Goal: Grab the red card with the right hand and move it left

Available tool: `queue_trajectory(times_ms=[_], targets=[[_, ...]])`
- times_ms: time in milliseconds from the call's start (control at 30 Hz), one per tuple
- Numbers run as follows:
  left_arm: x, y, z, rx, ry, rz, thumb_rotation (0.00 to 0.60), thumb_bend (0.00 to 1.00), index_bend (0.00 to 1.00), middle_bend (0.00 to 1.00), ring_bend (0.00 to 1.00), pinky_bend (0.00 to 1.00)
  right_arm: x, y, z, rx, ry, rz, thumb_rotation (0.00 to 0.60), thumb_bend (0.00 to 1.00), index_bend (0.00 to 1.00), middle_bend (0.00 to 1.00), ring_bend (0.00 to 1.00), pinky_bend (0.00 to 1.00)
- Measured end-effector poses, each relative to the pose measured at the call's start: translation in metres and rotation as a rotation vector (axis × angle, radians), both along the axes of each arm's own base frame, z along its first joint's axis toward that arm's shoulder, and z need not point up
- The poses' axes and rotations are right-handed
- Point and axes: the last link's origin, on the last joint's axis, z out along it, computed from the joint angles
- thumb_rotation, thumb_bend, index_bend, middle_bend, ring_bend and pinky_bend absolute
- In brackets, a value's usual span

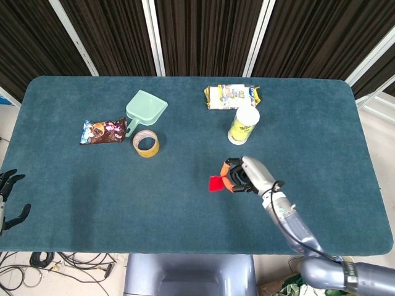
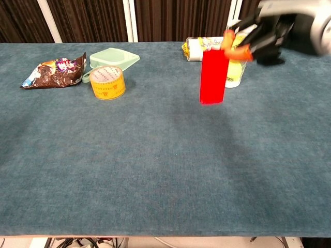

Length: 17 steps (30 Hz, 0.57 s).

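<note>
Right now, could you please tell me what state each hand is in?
Left hand: open, holding nothing, at the table's left edge.
Right hand: pinching the red card, lifted clear of the table.

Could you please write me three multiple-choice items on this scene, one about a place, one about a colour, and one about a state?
1. Where does the roll of tape lie?
A. Just in front of the green scoop
B. Against the tennis ball can
C. On top of the snack bag

2. What colour is the card?
A. Blue
B. Red
C. Yellow

3. What state is the card in?
A. Flat on the table
B. Tucked under the tape
C. Held off the table by the right hand

Answers:
1. A, the tape sits on the near side of the scoop, far from the can.
2. B, it shows bright red in both views.
3. C, the chest view shows it hanging upright from the fingers above the cloth.
</note>
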Motion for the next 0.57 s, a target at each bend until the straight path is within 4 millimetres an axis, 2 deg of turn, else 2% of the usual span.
queue_trajectory(times_ms=[100, 267, 567], targets=[[0.000, 0.000, 0.000, 0.001, -0.002, 0.002, 0.600, 0.34, 0.20, 0.12, 0.10, 0.02, 0.011, -0.005, 0.023, -0.001, -0.067, 0.005, 0.600, 0.48, 0.65, 0.88, 0.97, 0.93], [-0.001, 0.001, 0.000, -0.001, 0.000, 0.004, 0.600, 0.34, 0.20, 0.12, 0.10, 0.02, 0.029, -0.008, 0.047, 0.030, -0.175, 0.009, 0.600, 0.48, 0.65, 0.88, 0.97, 0.93], [-0.002, 0.003, 0.000, 0.001, 0.001, 0.013, 0.600, 0.34, 0.20, 0.12, 0.10, 0.02, 0.058, -0.004, 0.069, 0.079, -0.321, 0.077, 0.600, 0.47, 0.65, 0.88, 0.97, 0.93]])
